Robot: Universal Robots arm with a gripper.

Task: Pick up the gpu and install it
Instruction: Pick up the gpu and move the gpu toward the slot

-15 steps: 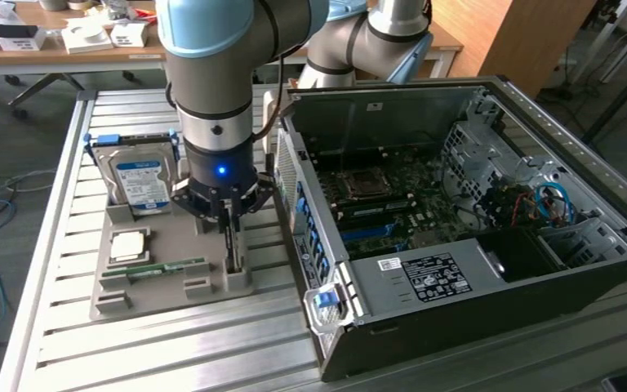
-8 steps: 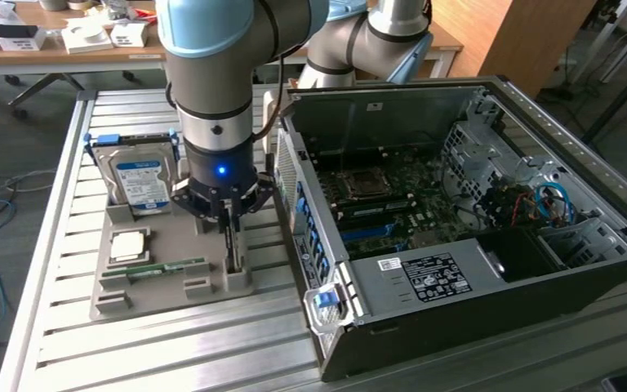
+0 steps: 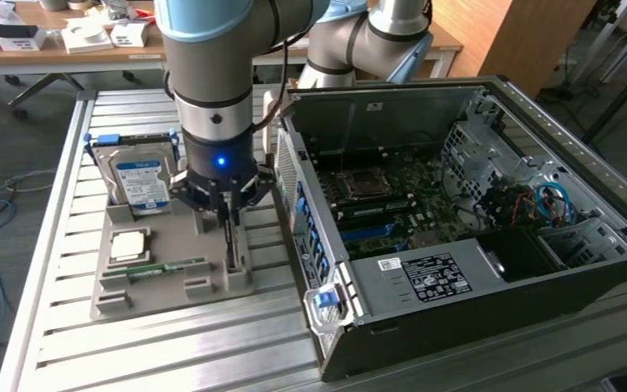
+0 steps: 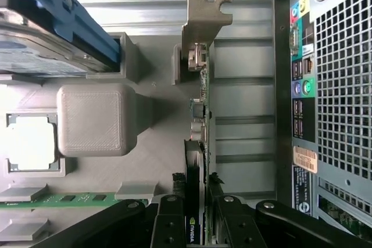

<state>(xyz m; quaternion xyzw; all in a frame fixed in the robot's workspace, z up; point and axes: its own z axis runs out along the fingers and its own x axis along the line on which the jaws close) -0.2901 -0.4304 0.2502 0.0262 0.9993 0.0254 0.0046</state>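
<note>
The gripper (image 4: 197, 179) has its black fingers (image 4: 170, 222) drawn in partway, one on each side of the gpu (image 4: 200, 108), and they appear to sit flat against both faces of the card, so it reads as a grip on the card's upper edge. The gpu stands on its long edge in a slot of the grey tray (image 4: 168, 161), still seated there, with its metal end bracket (image 4: 204, 18) at the end away from the fingers. Just beside the card rises a rounded grey block (image 4: 96, 119) of the tray. Past that block a square processor chip (image 4: 29, 143) lies flat in a recess, and the narrow green memory stick (image 4: 70, 198) stands on its long edge near it. The hard drive (image 4: 35, 50), in a blue carrier, stands upright at the tray's far end. In the exterior view the arm (image 3: 210, 65) comes straight down over the tray, which rests on a slatted metal table (image 3: 183, 343). The open computer case (image 3: 488, 278) stands just beside the tray, on the exterior view's right, its motherboard (image 3: 390, 204) exposed.
</note>
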